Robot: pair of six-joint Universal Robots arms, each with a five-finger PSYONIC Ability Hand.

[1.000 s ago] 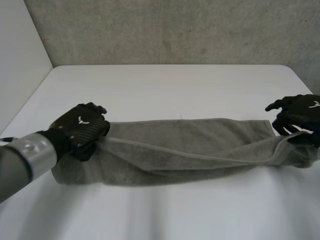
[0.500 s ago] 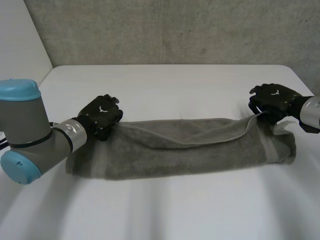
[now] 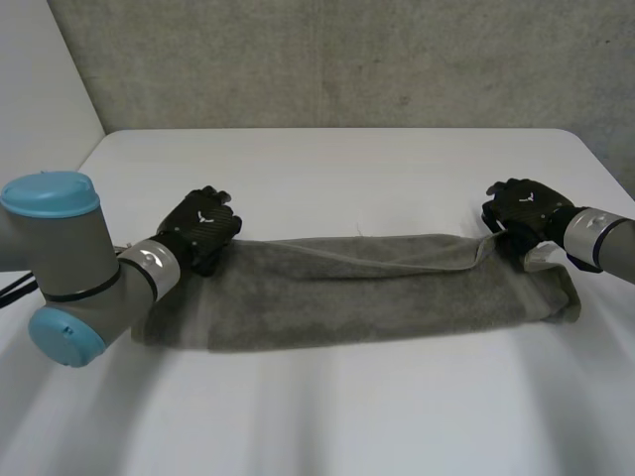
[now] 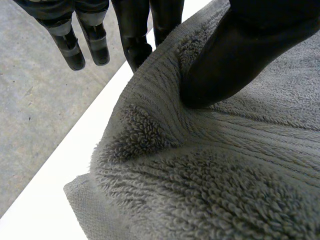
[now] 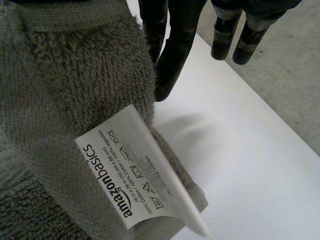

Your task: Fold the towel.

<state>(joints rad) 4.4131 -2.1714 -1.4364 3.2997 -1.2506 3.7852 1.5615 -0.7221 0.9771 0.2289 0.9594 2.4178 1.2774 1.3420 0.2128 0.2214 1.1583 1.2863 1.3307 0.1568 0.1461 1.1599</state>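
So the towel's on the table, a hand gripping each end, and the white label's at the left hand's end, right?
Not quite. The label is at the right hand's end of the towel, as the right wrist view shows. The rest holds: the towel lies on the table, and the left hand grips the other end.

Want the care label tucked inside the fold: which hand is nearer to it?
Right. The right hand pinches the towel end beside the care label; the left hand grips the opposite end.
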